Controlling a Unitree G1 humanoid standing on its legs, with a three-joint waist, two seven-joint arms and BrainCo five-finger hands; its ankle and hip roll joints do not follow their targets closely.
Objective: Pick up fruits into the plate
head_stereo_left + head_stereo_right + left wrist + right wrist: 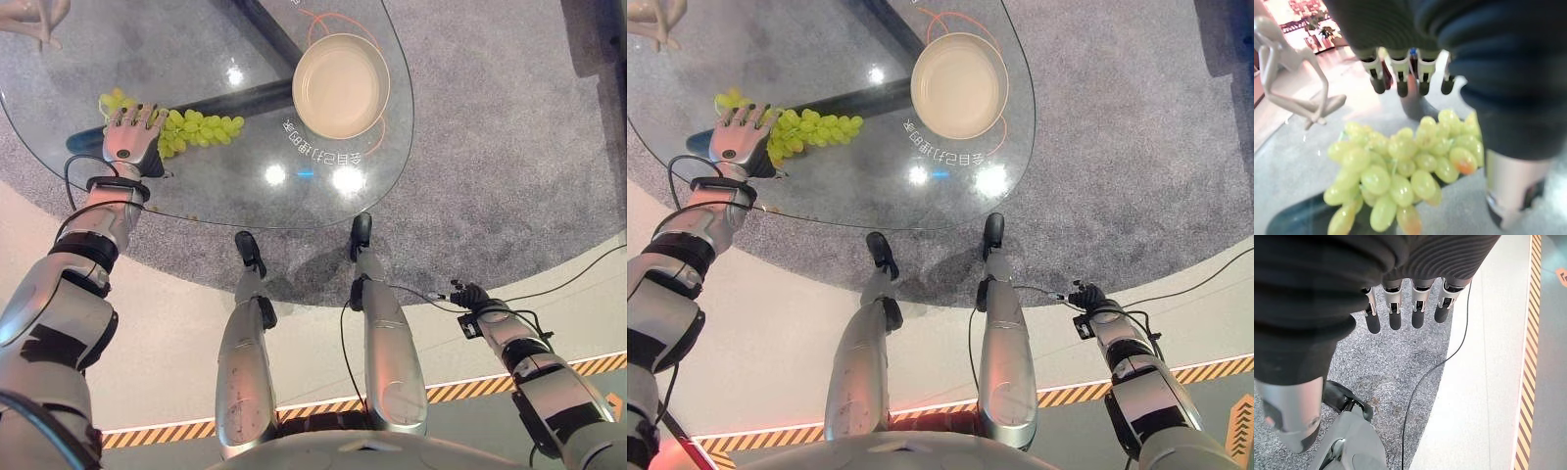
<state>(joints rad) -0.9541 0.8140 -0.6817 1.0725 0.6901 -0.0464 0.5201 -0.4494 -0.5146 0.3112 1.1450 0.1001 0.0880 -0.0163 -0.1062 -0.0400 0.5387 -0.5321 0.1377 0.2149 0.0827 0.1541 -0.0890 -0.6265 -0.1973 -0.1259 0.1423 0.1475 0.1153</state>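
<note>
Figurine (34, 22), pale, stood at the far left corner of the glass table (225, 196), well apart from the work. Left hand (130, 134) was over the left end of the grapes (201, 128), fingers straight and spread, thumb out to the side; nothing was clamped. In the left wrist view the fingers (1399, 81) were still above the bunch, so the bunch was not yet between them and the thumb, but I couldn't tell if anything was touching. Grapes lay on the glass, one long green bunch running right from the hand. Plate (341, 85), cream and empty, sat well to the right of the bunch on the same table. My read: step in hand was the grasp, nothing lifted yet. To do it well: lower until the palm is close on the bunch, close fingers and thumb slowly round the thick middle, not the loose tail, and squeeze lightly, since grapes crush and drop off the stem. Lift straight up before travelling right to the plate. Right hand (1400, 308) hung out to the right, beyond the table's edge, fingers straight, holding nothing.
</note>
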